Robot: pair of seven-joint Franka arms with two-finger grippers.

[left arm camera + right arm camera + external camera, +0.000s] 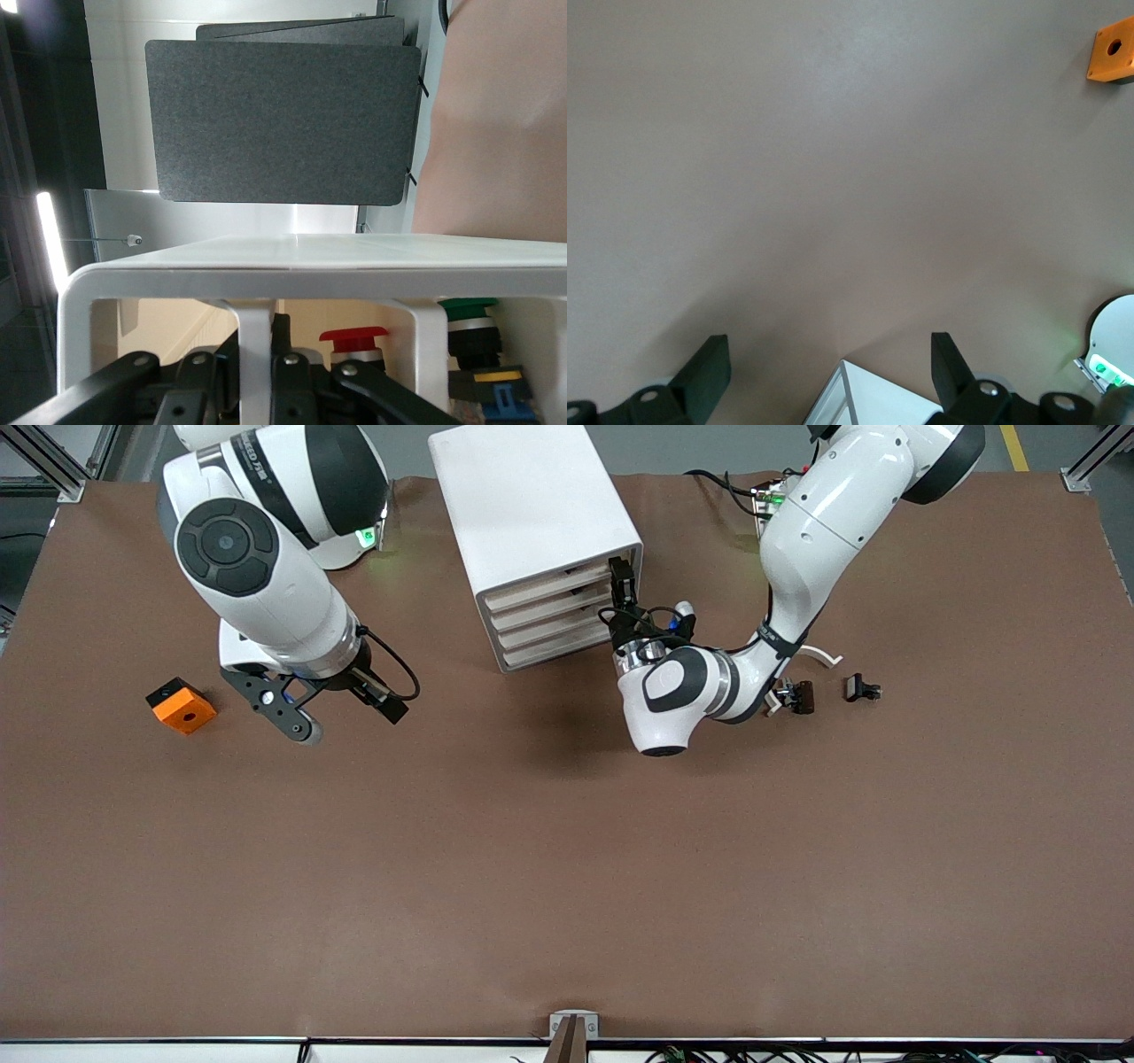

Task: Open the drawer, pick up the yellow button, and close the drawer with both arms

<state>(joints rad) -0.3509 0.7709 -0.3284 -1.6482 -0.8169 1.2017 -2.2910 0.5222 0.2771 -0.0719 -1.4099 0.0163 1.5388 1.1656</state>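
A: While all four drawers look shut, the right gripper (350, 713) waits, fingers spread, over the table (567, 868) by the orange block (181, 705).
B: Left gripper (623, 577) has clamped shut at the top drawer (549, 588) front, apparently on its handle. A red and a green button are visible; everything remains.

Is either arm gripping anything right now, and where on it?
The left gripper has its jaws shut at the front of the white boxy cabinet, apparently on a drawer handle, though the handle itself is hidden. The right gripper is open over the brown table, holding nothing.
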